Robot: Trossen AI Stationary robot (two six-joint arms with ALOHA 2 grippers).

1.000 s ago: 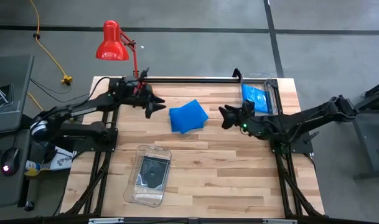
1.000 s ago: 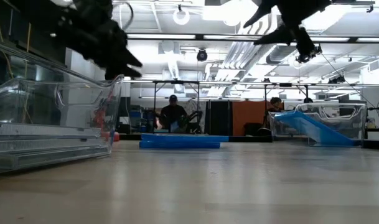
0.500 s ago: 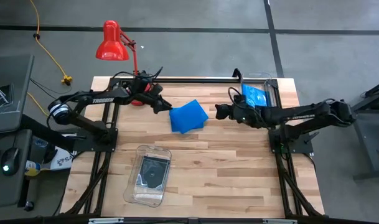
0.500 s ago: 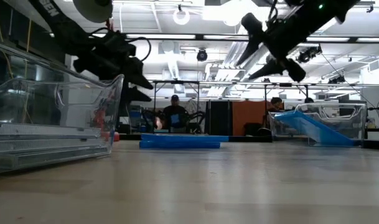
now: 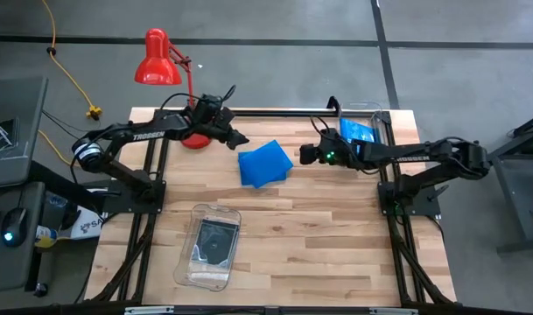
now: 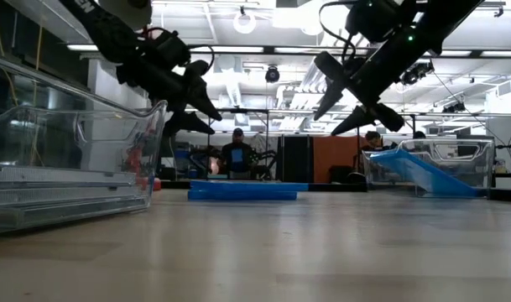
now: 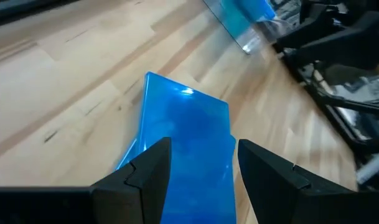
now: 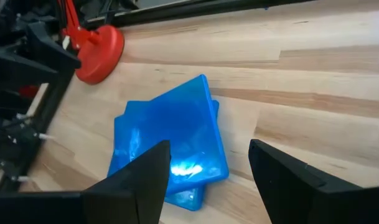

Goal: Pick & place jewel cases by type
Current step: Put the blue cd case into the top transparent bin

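Note:
A small stack of bright blue jewel cases lies flat on the table's middle; the top case sits askew on the one below. My left gripper hovers open just to the stack's far-left. My right gripper hovers open just to the stack's right. More blue cases lean tilted in a clear bin at the far right. A dark case with a faint disc lies in a clear bin near the left.
A red desk lamp stands with its base at the far left of the table, behind my left gripper. The near-left clear bin sits close to the near edge. Bare wood shows between the stack and the near edge. People sit in the room beyond.
My left gripper has reached toward the table's right and come down beside the blue stack. My right gripper has stretched toward the table's left and far edge and come down toward the same stack. The cases have kept still.

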